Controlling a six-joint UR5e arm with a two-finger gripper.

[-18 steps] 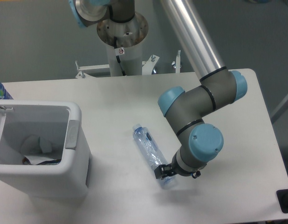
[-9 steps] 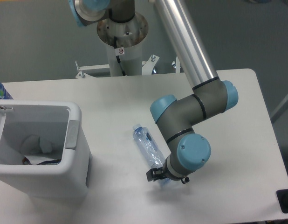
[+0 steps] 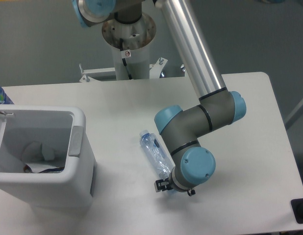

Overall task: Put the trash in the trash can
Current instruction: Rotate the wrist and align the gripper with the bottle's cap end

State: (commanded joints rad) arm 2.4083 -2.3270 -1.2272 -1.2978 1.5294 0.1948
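A: What is at the left side of the table [image 3: 117, 105]?

B: The trash can [image 3: 79, 147] stands there, white, with a grey handle on its right wall. Inside lies a whitish cup-like piece [image 3: 43, 152] on the bottom, next to some dark and pale scraps.

A: And the bottle?

B: The water bottle [image 3: 154, 152] lies on the table, to the right of the trash can and apart from it. Its cap end points up and left; its lower end goes under the wrist of the arm.

A: How does the arm [image 3: 200, 115] stand?

B: The silver tube comes down from the top centre to a grey elbow with blue caps, then folds back left and down. The wrist points downward over the lower end of the bottle.

A: Is the gripper [image 3: 167, 186] closed on it?

B: It is down at the bottle's end, but the wrist hides the fingers. Whether they grasp it or are released, one cannot tell.
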